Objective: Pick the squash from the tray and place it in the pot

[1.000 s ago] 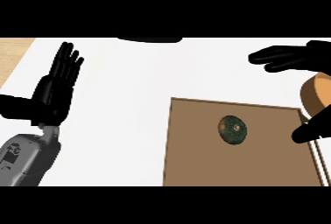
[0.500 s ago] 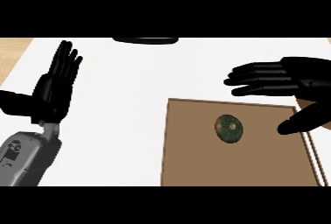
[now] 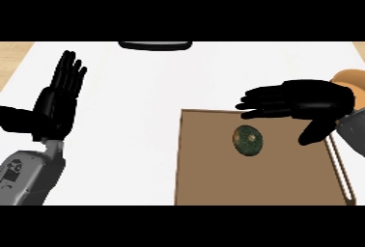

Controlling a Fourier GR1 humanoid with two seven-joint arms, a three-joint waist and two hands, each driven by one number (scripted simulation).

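Note:
A small dark green squash lies on the brown tray near its far edge. My right hand hovers open over the tray's far right part, fingers stretched to the left and thumb hanging down, just above and right of the squash without touching it. At the far edge of the white counter, a dark pot shows only as a sliver. My left hand rests open at the left, fingers up.
An orange rounded object sits at the right edge, partly hidden by my right hand. Wooden surface shows at the far left corner. White counter lies between the tray and the left hand.
My right hand has moved left and toward the tray, from the right edge to just beside the squash. The squash, tray and left hand have stayed put.

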